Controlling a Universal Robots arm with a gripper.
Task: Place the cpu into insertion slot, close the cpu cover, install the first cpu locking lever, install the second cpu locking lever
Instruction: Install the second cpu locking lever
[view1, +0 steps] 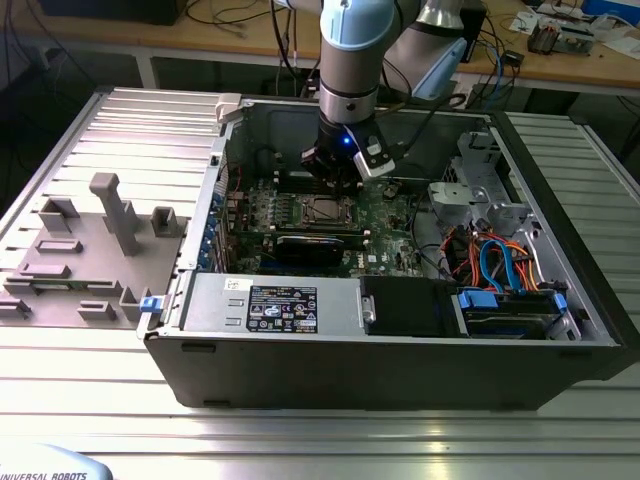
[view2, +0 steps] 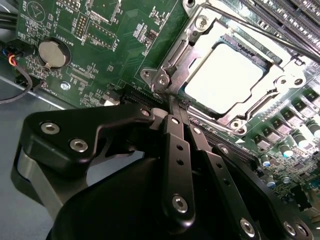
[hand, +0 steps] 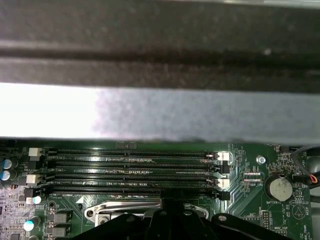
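The cpu (view2: 225, 75) lies flat in the insertion slot (view1: 328, 208), its silver top bright. The cpu cover (view2: 187, 55) is down around it as a silver frame. My gripper (view2: 172, 102) is shut, its two black fingers (view2: 174, 150) pressed together with the tips at one corner of the socket frame, beside a screw. In the exterior view the gripper (view1: 335, 185) hangs straight down over the socket's far edge inside the open computer case. The first wrist view has the gripper's top (hand: 170, 217) against the frame rim (hand: 125, 212). I cannot tell how the locking levers stand.
Long black memory slots (hand: 135, 170) run beside the socket, and a coin battery (view2: 52, 53) sits on the green board. The case wall (hand: 150, 115) rises close behind. A grey fixture plate (view1: 90, 250) lies at the exterior view's left; cables (view1: 500, 265) fill the case's right.
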